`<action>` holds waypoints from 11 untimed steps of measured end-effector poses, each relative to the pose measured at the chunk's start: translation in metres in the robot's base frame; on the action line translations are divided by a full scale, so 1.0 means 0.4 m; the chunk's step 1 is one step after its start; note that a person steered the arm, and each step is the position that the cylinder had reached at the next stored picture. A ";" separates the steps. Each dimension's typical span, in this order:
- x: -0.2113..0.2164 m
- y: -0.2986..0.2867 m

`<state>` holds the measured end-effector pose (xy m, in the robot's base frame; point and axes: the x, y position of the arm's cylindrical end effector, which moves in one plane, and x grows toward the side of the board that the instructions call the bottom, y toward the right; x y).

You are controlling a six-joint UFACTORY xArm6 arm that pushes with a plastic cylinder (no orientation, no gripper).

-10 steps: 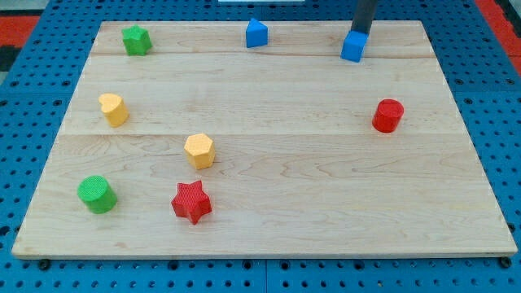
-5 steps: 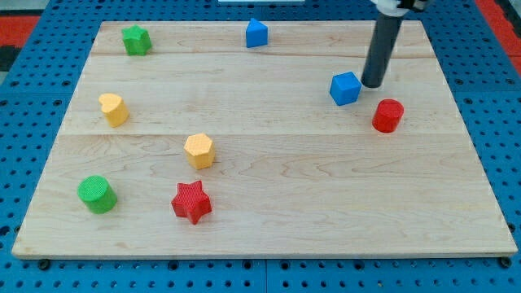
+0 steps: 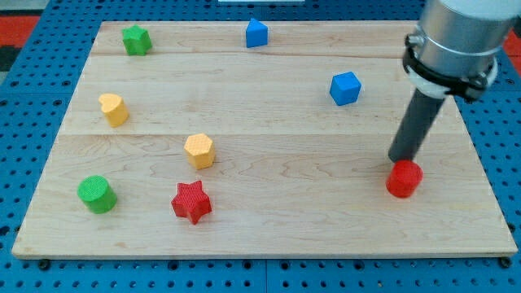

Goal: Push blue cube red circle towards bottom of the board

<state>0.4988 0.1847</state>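
The blue cube (image 3: 345,88) lies on the wooden board (image 3: 260,220) at the upper right of centre. The red circle block (image 3: 404,179) lies at the lower right. My tip (image 3: 400,160) stands right at the red circle's top edge, touching it or nearly so, and is well below and to the right of the blue cube.
A second blue block (image 3: 256,33) sits at the top centre and a green star (image 3: 136,39) at the top left. Two yellow blocks (image 3: 113,109) (image 3: 199,150) lie at the left and centre-left. A green cylinder (image 3: 97,194) and a red star (image 3: 191,202) lie at the bottom left.
The blue cube was pushed down and left from the top edge, then stopped. My tip moved down and right to the red circle, which has slid toward the view's bottom.
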 end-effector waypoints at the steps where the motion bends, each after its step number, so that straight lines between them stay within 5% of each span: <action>1: -0.111 -0.007; 3: -0.412 0.006; 4: -0.442 -0.177; 8: -0.272 -0.104; 10: -0.065 -0.104; 11: -0.046 -0.140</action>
